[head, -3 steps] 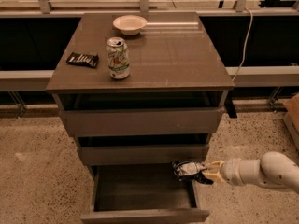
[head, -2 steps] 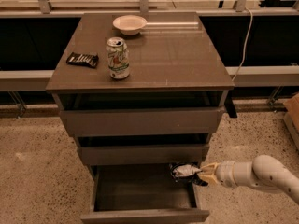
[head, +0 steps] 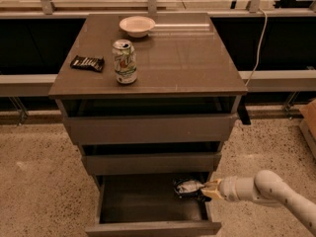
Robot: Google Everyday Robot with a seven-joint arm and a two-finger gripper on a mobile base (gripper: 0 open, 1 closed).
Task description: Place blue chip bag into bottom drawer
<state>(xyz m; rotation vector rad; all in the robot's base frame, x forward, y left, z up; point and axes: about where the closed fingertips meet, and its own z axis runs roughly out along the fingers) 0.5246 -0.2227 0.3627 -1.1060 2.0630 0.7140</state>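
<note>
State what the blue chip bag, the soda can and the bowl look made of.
The blue chip bag, held by the gripper at the open bottom drawer: likely foil, crinkled with silvery glints. The soda can: apparently metal, printed, shiny top. The bowl: smooth, pale, ceramic or plastic, cannot tell.

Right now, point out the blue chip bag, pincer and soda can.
blue chip bag (head: 187,186), camera view, crumpled middle.
pincer (head: 205,191), camera view, between fingertips, over bottom drawer (head: 148,204).
soda can (head: 125,63), camera view, label.
</note>
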